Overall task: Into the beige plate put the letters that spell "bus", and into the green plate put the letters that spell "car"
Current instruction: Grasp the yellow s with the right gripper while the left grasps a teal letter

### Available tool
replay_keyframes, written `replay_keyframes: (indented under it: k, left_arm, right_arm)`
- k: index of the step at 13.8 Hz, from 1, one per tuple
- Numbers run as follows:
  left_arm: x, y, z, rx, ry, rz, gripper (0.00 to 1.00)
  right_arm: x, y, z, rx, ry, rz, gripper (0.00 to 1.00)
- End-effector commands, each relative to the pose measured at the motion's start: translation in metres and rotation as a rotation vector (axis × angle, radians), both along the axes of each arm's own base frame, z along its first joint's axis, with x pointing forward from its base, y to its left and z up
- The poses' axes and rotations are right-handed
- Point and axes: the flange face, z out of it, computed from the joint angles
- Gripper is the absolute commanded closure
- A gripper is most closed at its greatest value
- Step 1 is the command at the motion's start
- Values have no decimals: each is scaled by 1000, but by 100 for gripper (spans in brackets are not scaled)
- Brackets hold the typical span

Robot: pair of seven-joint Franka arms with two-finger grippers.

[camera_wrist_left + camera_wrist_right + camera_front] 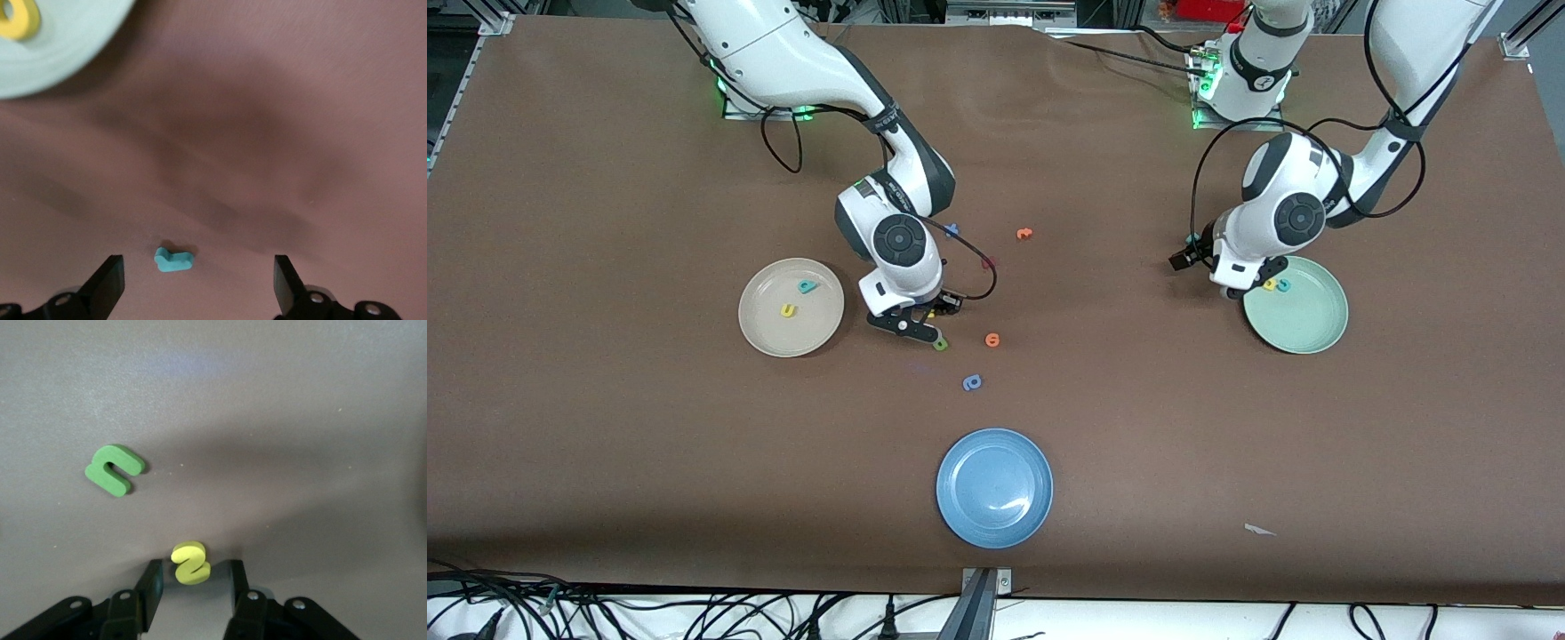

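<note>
Right wrist view crops tool [193, 587] closing on yellow s [190, 563].

A brown table [605, 400] carried three plates: a beige plate [758, 331], a green plate [1316, 329] and a blue plate [994, 487] nearest the front camera. Loose letters lay on the cloth: a green one [115, 470], a yellow s [191, 563], orange ones [991, 340], a blue one [971, 383] and a teal r [173, 260].

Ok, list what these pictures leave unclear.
- Front view: the right gripper hides the yellow s.
- Front view: the left arm covers the teal r.
- Left wrist view: the green plate and yellow letter are cut off, blurred.
- Front view: orange letters too small.
</note>
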Motion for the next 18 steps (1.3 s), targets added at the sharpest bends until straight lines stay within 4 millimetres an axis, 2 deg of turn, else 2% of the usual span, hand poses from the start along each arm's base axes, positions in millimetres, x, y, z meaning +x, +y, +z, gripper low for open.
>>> replay_keyframes:
  k: [1,3,6,9,13,15,17,18]
  left_arm:
    - [-20,1,-4,20,-14,9,3]
    - [-32,0,-11,14,-22,8,4]
    - [-38,1,-16,10,-22,9,7]
    - [-40,1,-17,11,-19,9,19]
    - [-40,2,-17,10,-17,12,41]
    - [-37,3,-17,4,-31,17,45]
    - [-36,6,-18,-6,-44,18,45]
    - [-35,6,-18,-7,-46,15,45]
  right_arm:
    - [3,4,-4,-11,-14,21,53]
    - [4,4,-4,-21,-22,35,54]
    - [5,2,-4,-26,-26,37,57]
    - [5,3,-4,-25,-27,39,59]
    - [6,4,-4,-10,-44,39,61]
    - [7,5,-5,-6,-49,39,62]
    - [7,5,-6,-7,-48,40,74]
    - [6,5,-6,-8,-47,43,86]
